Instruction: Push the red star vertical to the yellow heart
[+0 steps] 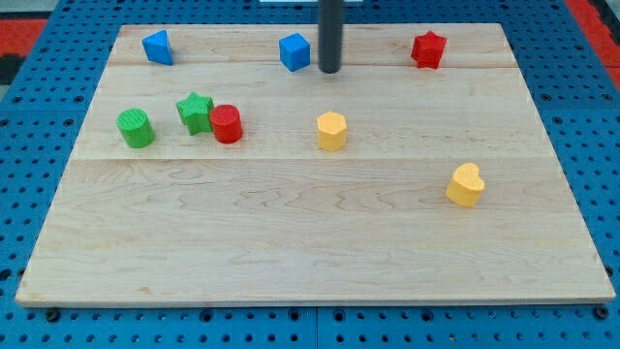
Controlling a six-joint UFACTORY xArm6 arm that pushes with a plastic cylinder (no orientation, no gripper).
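Observation:
The red star (427, 48) lies near the view's top right of the wooden board. The yellow heart (465, 185) lies lower on the right side, a little right of the star's column. My tip (329, 70) is the end of the dark rod near the top middle. It stands just right of a blue cube (294, 51) and well to the left of the red star, touching neither.
A blue block (158, 47) sits at the top left. A green cylinder (136, 128), a green star (196, 112) and a red cylinder (226, 124) cluster at the left. A yellow hexagonal block (331, 131) sits at the middle. The board (310, 242) rests on a blue pegboard.

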